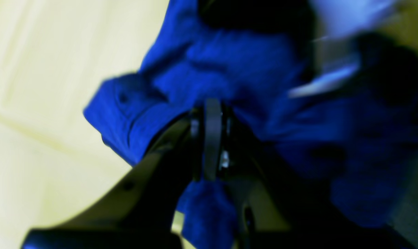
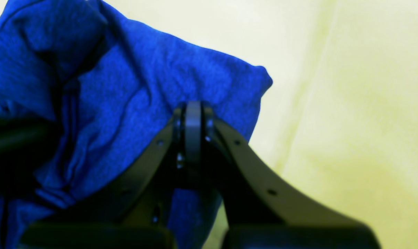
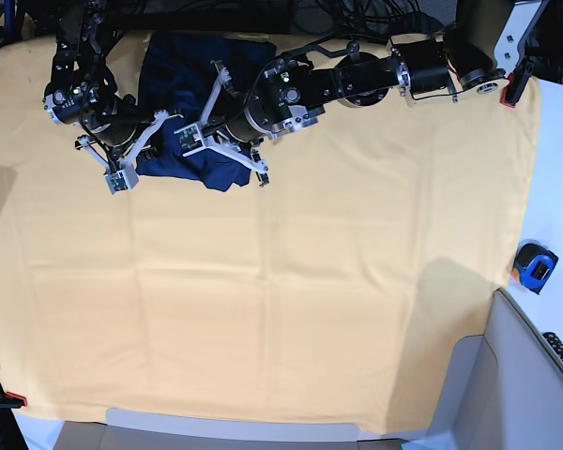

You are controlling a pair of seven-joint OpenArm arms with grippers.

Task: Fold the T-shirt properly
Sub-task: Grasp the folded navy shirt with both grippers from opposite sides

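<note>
Base view shows the T-shirt (image 3: 183, 89) bunched at the far left of the yellow table cloth (image 3: 291, 300), with the left gripper (image 1: 212, 114) and the right gripper (image 2: 193, 110) each shut and empty above it, close together.

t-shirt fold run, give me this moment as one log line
phase: moving above T-shirt | left gripper: shut, empty, above T-shirt | right gripper: shut, empty, above T-shirt | shirt: bunched at far edge of table cloth, unfolded
</note>
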